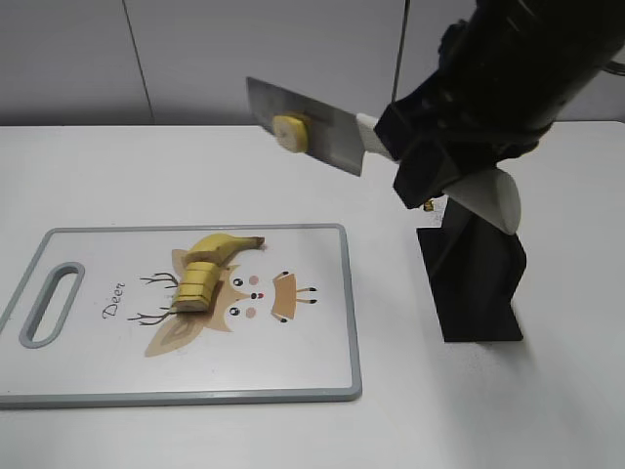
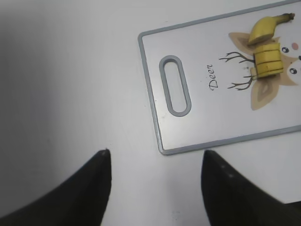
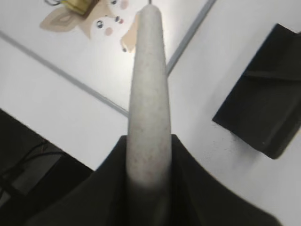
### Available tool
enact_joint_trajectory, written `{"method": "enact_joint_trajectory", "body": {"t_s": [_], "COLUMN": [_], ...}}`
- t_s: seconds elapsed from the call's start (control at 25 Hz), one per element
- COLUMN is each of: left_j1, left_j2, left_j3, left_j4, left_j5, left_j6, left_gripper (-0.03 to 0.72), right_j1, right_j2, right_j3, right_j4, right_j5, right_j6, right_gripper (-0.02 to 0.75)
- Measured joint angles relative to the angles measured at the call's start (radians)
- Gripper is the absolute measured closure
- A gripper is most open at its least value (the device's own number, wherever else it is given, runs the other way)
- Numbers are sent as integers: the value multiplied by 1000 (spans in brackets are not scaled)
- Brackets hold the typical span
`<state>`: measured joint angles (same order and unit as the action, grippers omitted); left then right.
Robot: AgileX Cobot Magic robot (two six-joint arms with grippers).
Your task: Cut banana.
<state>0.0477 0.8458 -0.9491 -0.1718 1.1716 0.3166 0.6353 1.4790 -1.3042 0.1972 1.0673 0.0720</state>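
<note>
A: Step in hand? The right gripper [image 1: 430,171] pinches the knife [image 1: 312,125] by its pale handle and holds it in the air, well above the board [image 1: 293,371] and toward its far right corner. One slice [image 1: 290,132] is stuck to the flat of the blade.

B: Judged as between cuts, or finishing. The banana [image 1: 207,269] lies on the board, left of centre on the deer print. Its near half is already in slices, stacked close; the far part with the stem is whole.

A: Axis?

B: Long axis runs from near-left to far-right in the exterior view, curved, stem pointing far-right.

A: Next move?

B: Either another cut across that axis on the uncut part, or parking the knife in the black stand [image 1: 474,283]. The stuck slice may drop on the way.

A: Left gripper [image 2: 155,188]?

B: Jaws spread, holding nothing, hovering over bare table just off the board's handle end.
</note>
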Motion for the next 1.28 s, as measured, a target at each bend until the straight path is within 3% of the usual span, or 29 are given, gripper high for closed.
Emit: {"method": "enact_joint_trajectory", "body": {"t_s": [0.36,0.56,0.84,1.28], "left_j1": [2,2,2,2], "left_j2": [-403,-610,-834,-850], "left_j3": [303,415,457,467], "left_j4": [47,49,50,52], "left_j5": [-88,-93,-90,-78], "left_j6": [-88,-99,-101,-102], "left_gripper": [99,99,99,99], "right_j1": [-1,-1,-1,-1], "right_j2": [-199,-311,-389,-355], "right_j3": [210,352,522,597], "right_j4": [-297,-381,-432,-462], "right_j5": [-95,-141,-234,-364], "right_j6": [426,575,694,739], "right_gripper": [579,579,579,579]}}
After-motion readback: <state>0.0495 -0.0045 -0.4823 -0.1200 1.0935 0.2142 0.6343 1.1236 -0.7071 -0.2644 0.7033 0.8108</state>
